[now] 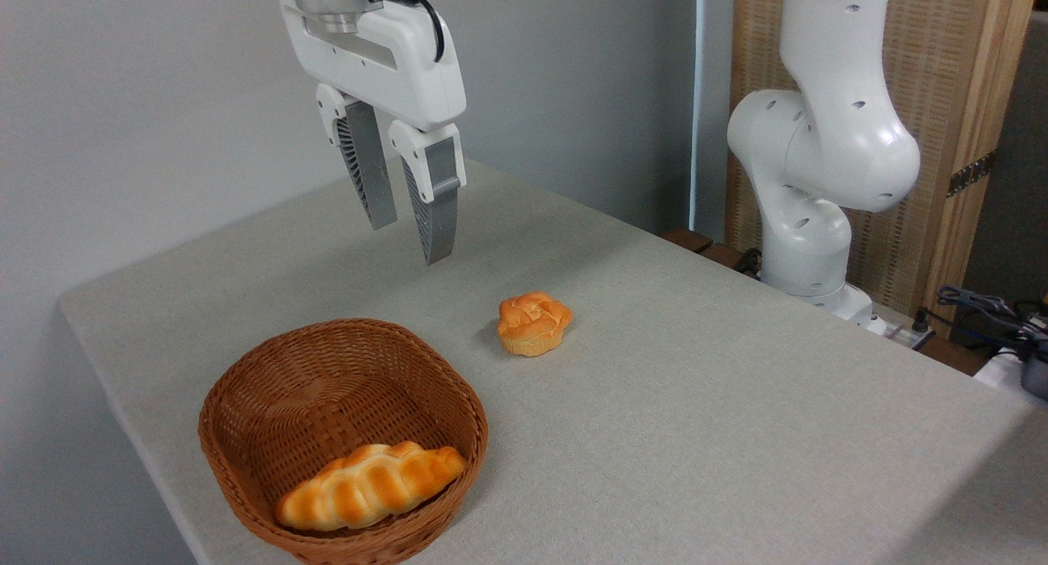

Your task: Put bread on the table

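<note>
The braided bread (370,484) lies inside the brown wicker basket (246,422), leaning against its near wall at the front left of the grey-beige counter (737,401). The hand (409,237) hangs in the air above and behind the basket, its two fingers spread apart and grasping nothing. A small round bun (534,323) sits on the counter right of the basket, well apart from the bread.
</note>
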